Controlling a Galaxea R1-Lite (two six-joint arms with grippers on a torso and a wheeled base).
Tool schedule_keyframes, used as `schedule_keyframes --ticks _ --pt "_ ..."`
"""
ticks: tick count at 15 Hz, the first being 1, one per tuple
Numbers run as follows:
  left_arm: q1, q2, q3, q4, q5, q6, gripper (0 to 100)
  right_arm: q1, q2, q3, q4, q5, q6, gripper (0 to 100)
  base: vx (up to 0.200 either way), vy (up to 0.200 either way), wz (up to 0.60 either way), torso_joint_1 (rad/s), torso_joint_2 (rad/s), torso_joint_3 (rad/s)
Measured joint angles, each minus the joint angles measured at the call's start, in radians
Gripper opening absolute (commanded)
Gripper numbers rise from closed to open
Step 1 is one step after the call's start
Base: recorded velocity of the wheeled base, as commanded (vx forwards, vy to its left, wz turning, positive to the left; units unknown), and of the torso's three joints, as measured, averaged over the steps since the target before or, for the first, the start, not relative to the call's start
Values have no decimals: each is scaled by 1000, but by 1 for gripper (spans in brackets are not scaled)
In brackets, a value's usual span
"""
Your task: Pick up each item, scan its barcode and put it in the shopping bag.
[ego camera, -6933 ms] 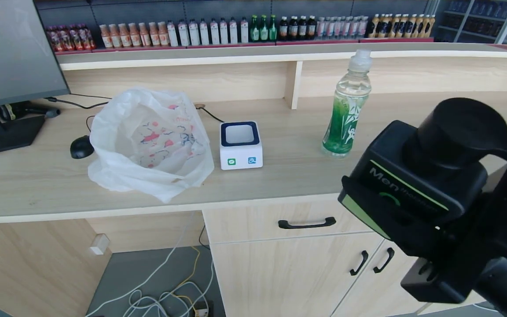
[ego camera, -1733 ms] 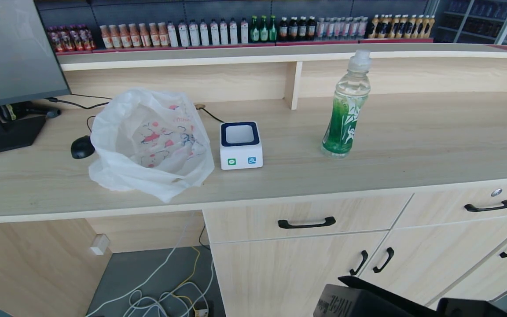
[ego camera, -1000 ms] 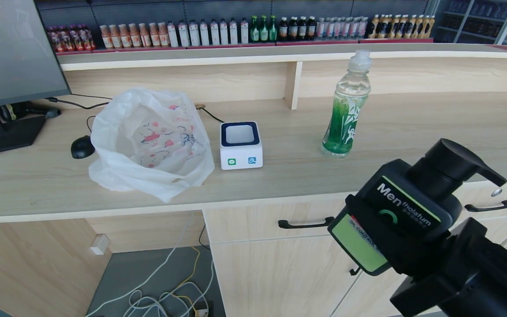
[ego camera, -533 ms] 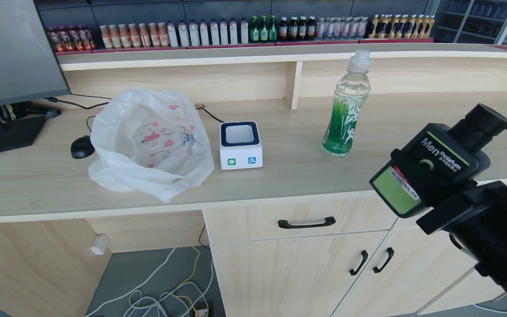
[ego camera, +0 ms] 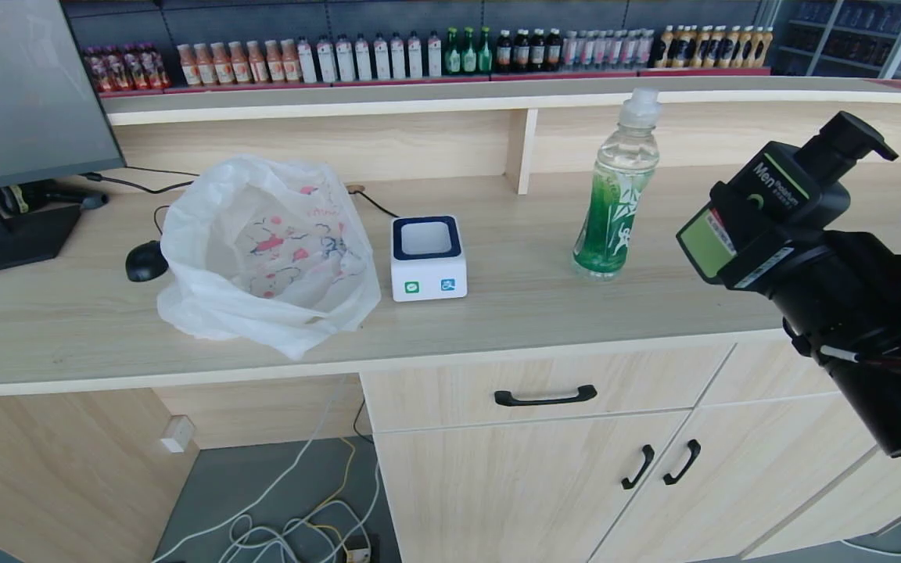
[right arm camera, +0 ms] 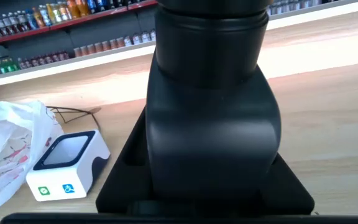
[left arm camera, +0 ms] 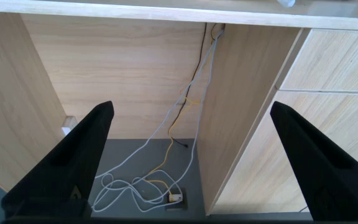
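A black pump bottle with a green label (ego camera: 771,207), clamped at its base in the right gripper (ego camera: 791,266), now hangs over the right end of the pale wood counter (ego camera: 497,313). A second ago it was lower, in front of the drawers. It is well apart from the white box scanner with a blue-rimmed window (ego camera: 428,257); a clear drink bottle with a green label (ego camera: 615,211) stands between them. Scanning looks like the next step, then the open white plastic shopping bag (ego camera: 263,250) beside the scanner. The left gripper (left arm camera: 189,124) is in front of the counter, at about the height of its top, its fingers spread and holding nothing.
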Motion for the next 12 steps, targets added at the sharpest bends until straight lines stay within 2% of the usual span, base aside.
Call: schedule_keyframes --ticks 2,12 --pt "0 0 0 0 0 -2 100 -16 18 -6 -7 0 9 0 0 0 0 0 0 0" --pt "0 0 0 0 0 -5 100 -20 32 -14 -17 3 34 0 0 200 0 2 3 2"
